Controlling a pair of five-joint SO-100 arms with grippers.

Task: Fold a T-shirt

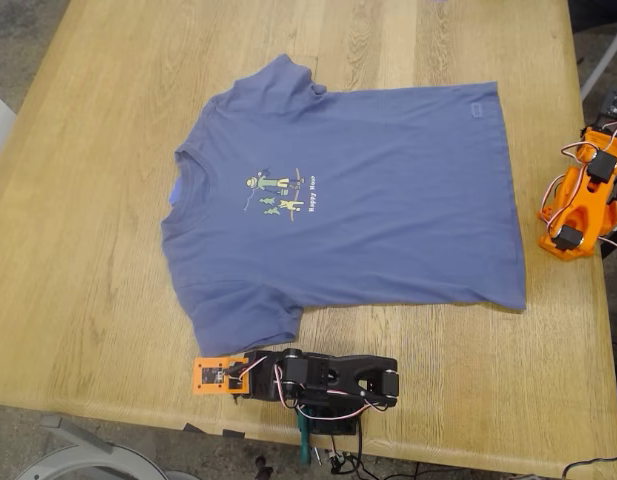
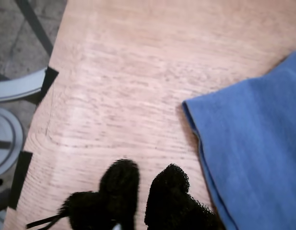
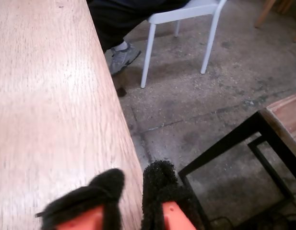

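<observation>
Both grippers empty: my first gripper (image 2: 142,184), jaws nearly closed, beside T-shirt (image 1: 358,200) sleeve; my second gripper (image 3: 133,184), narrow gap, at table (image 1: 88,250) edge.

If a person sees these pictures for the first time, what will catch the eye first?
First, the slate-blue short-sleeved cotton T-shirt, spread flat in the middle of the light wooden table, its small cartoon print facing up. Next, the black arm lying at the table's near edge in the exterior view, my first gripper close beside a sleeve. An orange arm sits at the exterior view's right.
</observation>
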